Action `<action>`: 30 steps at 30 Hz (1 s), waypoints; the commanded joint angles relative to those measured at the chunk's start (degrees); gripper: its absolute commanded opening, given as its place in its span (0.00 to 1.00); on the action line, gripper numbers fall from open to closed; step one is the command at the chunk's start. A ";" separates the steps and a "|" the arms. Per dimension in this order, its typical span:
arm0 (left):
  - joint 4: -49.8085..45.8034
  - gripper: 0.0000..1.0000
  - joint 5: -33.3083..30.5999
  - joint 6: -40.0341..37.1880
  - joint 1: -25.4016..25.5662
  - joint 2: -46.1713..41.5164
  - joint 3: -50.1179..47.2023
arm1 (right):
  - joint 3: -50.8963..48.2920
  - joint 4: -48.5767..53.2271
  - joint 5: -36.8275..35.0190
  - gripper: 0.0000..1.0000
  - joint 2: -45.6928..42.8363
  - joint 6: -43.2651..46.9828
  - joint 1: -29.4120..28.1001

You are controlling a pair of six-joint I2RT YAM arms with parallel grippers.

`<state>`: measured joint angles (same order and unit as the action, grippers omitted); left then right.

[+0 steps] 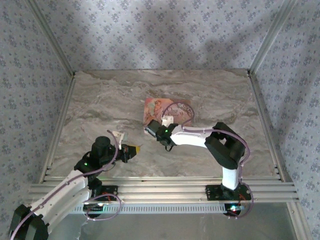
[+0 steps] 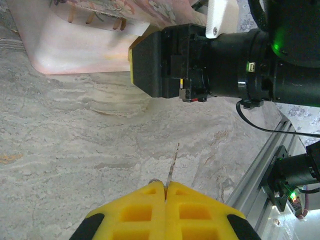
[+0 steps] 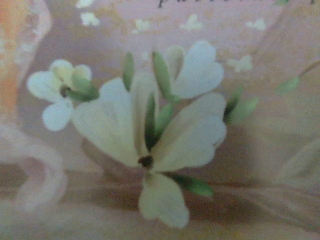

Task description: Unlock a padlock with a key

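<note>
My left pincer [image 2: 166, 187] is clenched on the key [image 2: 173, 161], whose thin blade pokes forward over the table [image 2: 70, 150]. Across a bare gap, my right pincer [image 2: 145, 62] sits low against the box [image 2: 75, 50]. Whether it is clenched I cannot tell. The padlock is too small for me to pick out; I guess it is at that tip. I judge the step to be bringing key to lock. The next move calls for lining the blade up with the keyhole, slowly.

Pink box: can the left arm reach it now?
Probably yes: bare table lies between the left claw and the pink box, though the right claw crowds one corner.
</note>
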<state>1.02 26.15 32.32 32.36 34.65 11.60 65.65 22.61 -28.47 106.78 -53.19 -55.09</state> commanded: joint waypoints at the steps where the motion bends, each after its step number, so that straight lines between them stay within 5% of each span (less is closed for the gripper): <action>1: 0.48 0.00 1.09 -1.45 -0.24 -0.03 0.50 | 0.99 -0.32 -0.05 0.45 1.05 -0.80 0.89; 15: 0.74 0.00 0.74 -2.47 -0.28 0.24 0.11 | 0.27 -2.08 4.35 0.14 -1.48 7.13 2.30; 19: 2.80 0.00 1.80 -3.33 -0.27 0.70 0.27 | 0.09 0.02 11.36 0.00 -5.18 9.32 2.88; 30: 21.18 0.00 1.37 -3.21 3.73 11.08 0.75 | 0.36 7.50 35.79 0.00 -15.72 6.00 8.86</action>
<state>13.67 27.51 29.80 34.59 44.23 11.60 65.60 28.08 -1.45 94.17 -45.41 -47.46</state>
